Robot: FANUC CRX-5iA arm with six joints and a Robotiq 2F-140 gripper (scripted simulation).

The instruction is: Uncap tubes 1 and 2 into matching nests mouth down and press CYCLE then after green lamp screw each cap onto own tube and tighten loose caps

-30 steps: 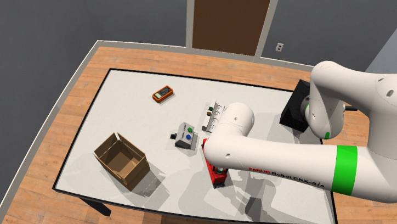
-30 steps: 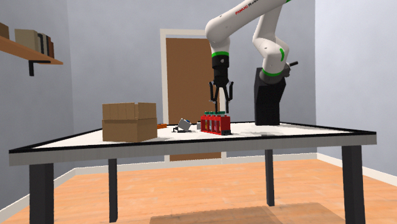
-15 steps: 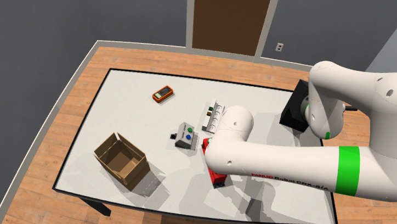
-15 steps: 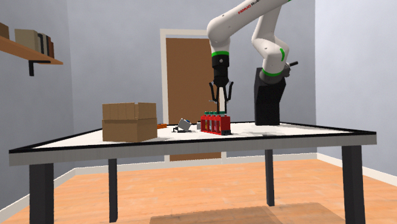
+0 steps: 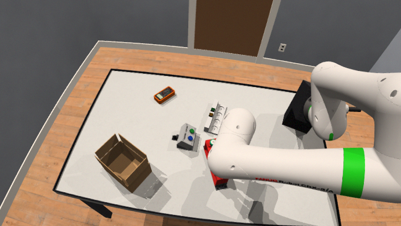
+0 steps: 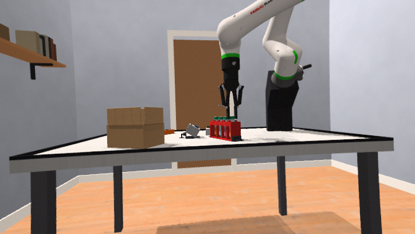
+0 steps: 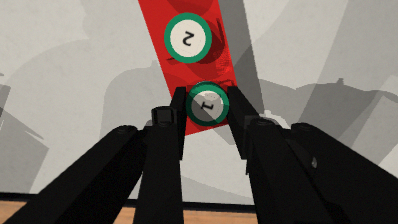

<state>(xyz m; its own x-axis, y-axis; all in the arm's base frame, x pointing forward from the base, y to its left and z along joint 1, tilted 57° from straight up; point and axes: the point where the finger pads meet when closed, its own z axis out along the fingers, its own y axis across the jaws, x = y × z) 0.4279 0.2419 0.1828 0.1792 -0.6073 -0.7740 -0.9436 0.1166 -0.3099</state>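
The red decapping station [image 6: 225,129] stands on the white table top; in the top view the arm covers most of it [image 5: 219,180]. In the wrist view my gripper [image 7: 206,102] points straight down, with its two black fingers against both sides of the green-rimmed cap of tube 1 [image 7: 207,103], which sits on its tube. The cap of tube 2 [image 7: 188,37] sits on its tube just beyond. In the exterior view the gripper [image 6: 231,112] stands upright over the right end of the station. The white cap tray [image 5: 215,117] has empty nests and unlit lamps.
The grey key housing [image 5: 187,137] with the green and blue keys stands left of the station. An open cardboard box [image 5: 123,162] is at the front left, an orange multimeter [image 5: 164,94] at the back. The black arm base [image 5: 297,108] is on the right.
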